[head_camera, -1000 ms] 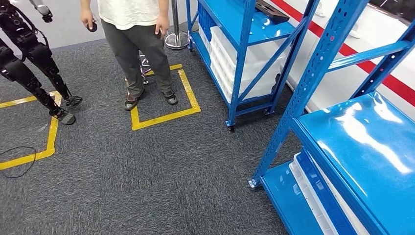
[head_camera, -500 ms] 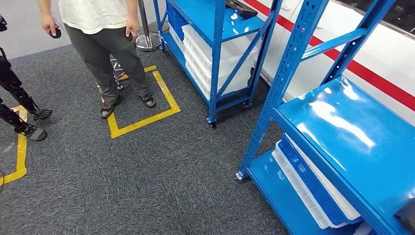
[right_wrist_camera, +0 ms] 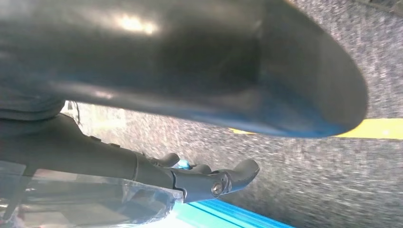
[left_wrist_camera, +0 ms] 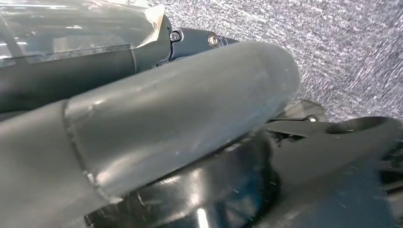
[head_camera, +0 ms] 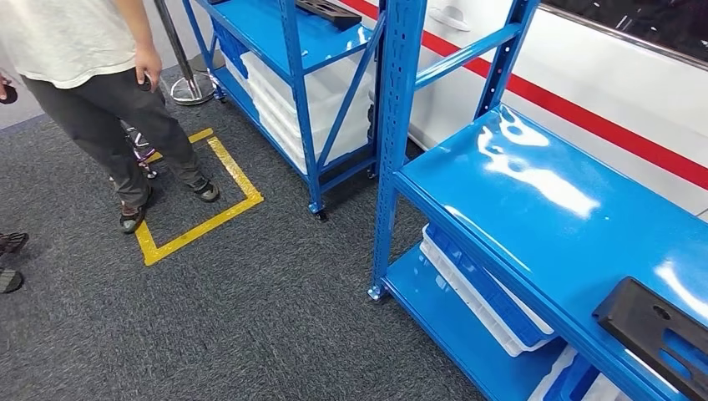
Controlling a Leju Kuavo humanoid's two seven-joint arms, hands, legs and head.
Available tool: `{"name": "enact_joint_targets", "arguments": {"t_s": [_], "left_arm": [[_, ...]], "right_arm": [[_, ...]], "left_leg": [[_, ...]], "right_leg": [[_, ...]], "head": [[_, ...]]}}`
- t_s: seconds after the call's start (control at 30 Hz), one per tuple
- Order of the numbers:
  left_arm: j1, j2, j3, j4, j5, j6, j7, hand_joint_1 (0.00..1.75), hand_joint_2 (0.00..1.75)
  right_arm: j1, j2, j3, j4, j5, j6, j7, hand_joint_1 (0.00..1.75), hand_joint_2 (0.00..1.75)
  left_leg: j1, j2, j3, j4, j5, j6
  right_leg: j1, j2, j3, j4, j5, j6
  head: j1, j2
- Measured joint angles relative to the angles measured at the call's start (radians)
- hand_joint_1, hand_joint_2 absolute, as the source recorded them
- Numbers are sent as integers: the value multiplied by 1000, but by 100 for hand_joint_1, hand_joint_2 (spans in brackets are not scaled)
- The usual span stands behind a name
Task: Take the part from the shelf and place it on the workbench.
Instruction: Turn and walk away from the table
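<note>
A black flat part with slots lies on the glossy top board of the near blue shelf, at the lower right of the head view. A second black part lies on the farther blue rack. My left hand hangs over grey carpet, its thick grey thumb large in its wrist view and a dark finger lying straight beside it, holding nothing. My right hand also hangs above the carpet, with dark fingers stretched out and nothing in them.
A person in a white shirt and dark trousers stands at the left by a yellow floor square. White and blue bins sit on the near shelf's lower board. A metal stanchion base stands behind. Grey carpet spreads in front.
The camera has turned right, so the whole scene slid left. The near shelf now takes up more of the picture, and its black part has come further into view.
</note>
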Motion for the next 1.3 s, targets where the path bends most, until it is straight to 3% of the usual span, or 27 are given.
{"name": "enact_joint_targets", "arguments": {"t_s": [0.07, 0.1, 0.13, 0.2, 0.27, 0.3, 0.33, 0.4, 0.47, 0.5, 0.53, 0.6, 0.63, 0.67, 0.73, 0.8, 0.87, 0.93, 0.97, 1.0, 1.03, 1.13, 1.2, 1.27, 1.3], "left_arm": [[1, 0, 1, 0, 1, 0, -3, 0, 0], [1, 1, 2, 0, 1, -1, -6, 0, 0], [1, 2, 4, 0, 3, -3, -11, 0, 0], [-1, 4, 9, 0, 5, -3, -25, 0, 0], [-3, 3, 11, -1, 1, 7, -47, 0, 0], [-3, 2, 11, -1, -2, 14, -58, 0, 0], [-4, 1, 12, -1, -4, 20, -69, 0, 0], [-3, 0, 15, -1, -7, 31, -90, 0, 0], [-3, -1, 17, -1, -8, 48, -109, 0, 0], [-3, -2, 18, -1, -9, 55, -115, 0, 0], [-3, -3, 20, -1, -8, 60, -119, 0, 0], [-3, -5, 23, -1, -7, 64, -123, 0, 0], [-3, -6, 25, -1, -7, 67, -125, 0, 0], [-3, -6, 26, -1, -8, 73, -128, 0, 0], [-4, -7, 27, -1, -8, 95, -144, 0, 0], [-5, -9, 29, -4, -8, 117, -165, 0, 87], [-4, -11, 34, -6, -3, 109, -183, 0, 175], [-1, -11, 40, -5, 7, 60, -197, 0, 175], [1, -11, 44, -4, 12, 32, -201, 0, 175], [3, -11, 47, -4, 17, 8, -203, 0, 175], [5, -11, 51, -4, 22, -9, -205, 0, 175], [7, -8, 60, -4, 29, -31, -208, 0, 175], [6, -6, 64, -4, 28, -26, -208, 0, 175], [5, -6, 67, -4, 26, -20, -207, 0, 175], [4, -6, 68, -4, 25, -17, -207, 0, 175]], "right_arm": [[1, 0, 0, 0, 1, 1, 1, 0, 0], [0, 1, 0, 0, 2, 1, 1, 0, 0], [0, 1, 0, 0, 3, 1, 1, 0, 0], [0, 3, 0, 0, 5, 2, 1, 0, 0], [1, 3, 0, 0, 7, 1, 0, 0, 0], [1, 2, 0, 0, 8, 1, -1, 0, 0], [1, 2, 0, 0, 9, 0, -2, 0, 0], [-1, 1, -1, 0, 10, 0, -5, 0, 0], [2, 1, -2, 0, 11, 0, -7, 0, 0], [4, 1, -4, 0, 11, 0, -7, 0, 0], [6, 0, -5, 0, 12, -1, -7, 0, 0], [7, -2, -7, 0, 13, -1, -7, 0, 0], [5, -1, -7, 0, 14, -1, -7, 0, 0], [4, 0, -7, 0, 15, -1, -7, 0, 0], [3, 1, -7, 0, 15, -1, -8, 0, 0], [5, 0, -9, 0, 15, -1, -8, 0, 0], [7, 0, -11, 0, 16, -1, -8, 0, 0], [6, 1, -12, 0, 19, 1, -9, 0, 0], [7, 2, -13, 0, 21, 2, -10, 0, 0], [7, 2, -13, 0, 23, 4, -10, 0, 0], [8, 2, -14, 0, 24, 6, -10, 0, 0], [7, 4, -14, 0, 29, 9, -10, 0, 0], [7, 6, -15, 0, 30, 10, -10, 0, 0], [8, 7, -16, 0, 31, 10, -10, 0, 0], [8, 6, -18, 0, 31, 10, -11, 0, 0]], "left_leg": [[0, -14, 50, -116, 76, 9], [0, -34, 82, -185, 106, 14], [-2, -49, 104, -236, 125, 17], [-8, -62, 118, -270, 129, 23], [-13, -42, 120, -281, 137, 33], [-13, -33, 122, -289, 143, 40], [-11, -21, 125, -297, 148, 46], [-10, 3, 126, -303, 152, 52], [-11, 29, 124, -302, 151, 52], [-10, 40, 123, -302, 150, 51], [-9, 50, 124, -301, 149, 48], [-8, 70, 128, -298, 143, 39], [-10, 80, 131, -295, 138, 31], [-13, 88, 134, -292, 133, 23], [-15, 106, 141, -292, 126, 10], [-7, 101, 144, -282, 112, -2], [-1, 55, 115, -207, 60, -10], [-1, 13, 48, -68, -8, -11], [-1, 6, 17, -13, -24, -9], [-1, 3, 2, 9, -20, -6], [-2, 1, 5, -11, 6, -1], [-9, -39, 85, -204, 115, 26], [-16, -57, 111, -266, 135, 38], [-19, -40, 114, -276, 140, 43], [-18, -31, 118, -287, 147, 47]], "right_leg": [[2, 25, 3, 1, 0, 1], [4, 35, 4, 2, 0, 2], [6, 44, 3, 2, 1, 4], [7, 58, -3, 2, 4, 14], [5, 62, -15, 3, 7, 27], [5, 48, -25, 16, 0, 30], [6, 28, -43, 48, -17, 30], [5, -10, -104, 167, -75, 26], [1, -18, -159, 275, -114, 33], [-2, -21, -161, 282, -111, 42], [-6, -27, -139, 244, -93, 53], [-12, -65, -59, 101, -41, 71], [-12, -85, -27, 42, -20, 71], [-11, -98, -10, 12, -10, 64], [-5, -90, -9, 7, -6, 43], [-10, -67, -10, 7, -4, 25], [-14, -47, -7, 5, 1, 10], [-7, -27, -9, 6, 2, 3], [-3, -15, -9, 6, 2, 2], [1, -2, -8, 6, 2, 2], [4, 11, -7, 6, 2, 2], [12, 45, -3, 6, 2, 3], [13, 59, -6, 6, 4, 7], [15, 70, -13, 3, 8, 15], [16, 62, -18, 8, 6, 19]], "head": [[0, 0], [0, 0], [0, 0], [1, 0], [1, 0], [2, 0], [4, 0], [8, 0], [10, 0], [10, 0], [10, 0], [12, 0], [13, 0], [13, 0], [11, 0], [8, 0], [4, 0], [2, 0], [2, 0], [2, 0], [2, 0], [3, 0], [4, 0], [4, 0], [4, 0]]}}
